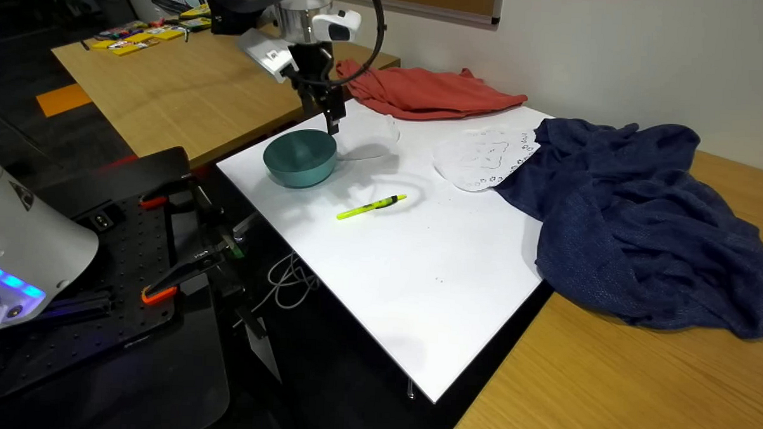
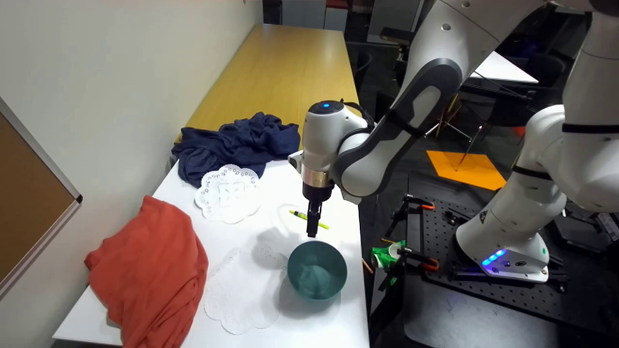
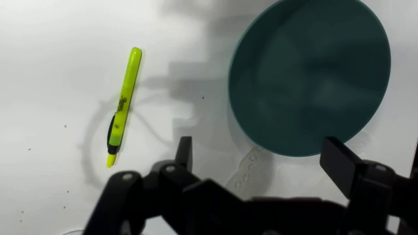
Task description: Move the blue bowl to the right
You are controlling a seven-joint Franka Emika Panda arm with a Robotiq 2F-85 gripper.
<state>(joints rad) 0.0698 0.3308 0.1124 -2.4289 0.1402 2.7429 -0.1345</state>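
- The bowl (image 1: 299, 161), blue-green, stands upright on the white bench (image 1: 404, 291), near the edge that faces the robot's base (image 2: 508, 241).
- The tool (image 3: 258, 147) points down close by the bowl, its jaws spread wide — in the wrist view one fingertip (image 3: 184, 151) shows over the bench, while the other overlaps the bowl's rim. Whether it touches there, I cannot tell.
- A lacy doily (image 2: 246, 292) lies just beside the bowl; in the wrist view its edge runs up to the rim, and whether any of it sits beneath is hidden.
- A yellow highlighter (image 3: 123, 101) with a black clip lies on the bench, apart from the bowl.
- A second doily (image 1: 478, 161), also on the bench, touches the navy cloth (image 1: 648, 217), well apart from the bowl in both exterior views.
- The navy cloth lies in heaped folds — part on the white bench, part on a wooden bench (image 1: 604, 387).
- A red cloth (image 2: 154, 270) lies crumpled on the white bench, close by the wall (image 1: 647, 65).
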